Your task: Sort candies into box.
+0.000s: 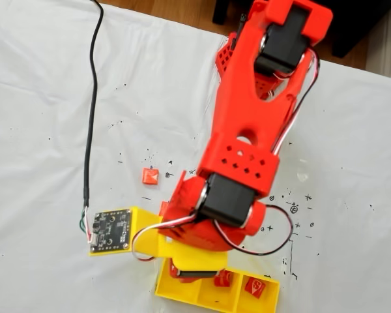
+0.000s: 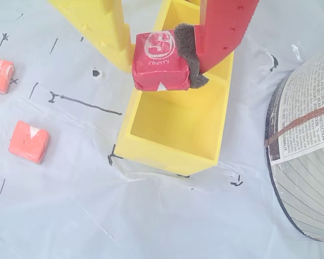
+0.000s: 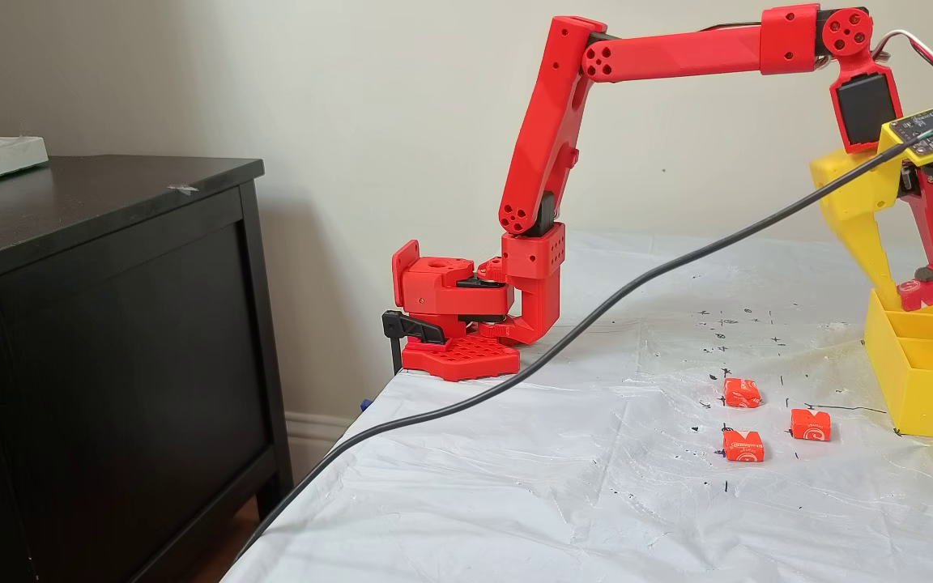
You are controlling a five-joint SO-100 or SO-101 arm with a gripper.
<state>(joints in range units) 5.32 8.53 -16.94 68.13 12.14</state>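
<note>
One candy (image 2: 161,61) clamped in jaws above the box (image 2: 173,154) edge.

The gripper (image 1: 194,268) is seen from above, lowered over the left compartment of the yellow box (image 1: 182,291); its fingers are largely covered by the red arm (image 1: 247,124). Two candies are noted in the box to the right of the fingers: one (image 1: 223,279) in the middle compartment, another (image 1: 255,287) in the right compartment. Three loose candies are recorded on the white cover (image 1: 45,130), up and left of the fingers, well away. A camera board (image 1: 111,230) is mounted left of the fingers; a black cable (image 1: 91,111) is run from it to the upper edge. Small ink marks (image 1: 293,210) are scattered over the cover.
</note>
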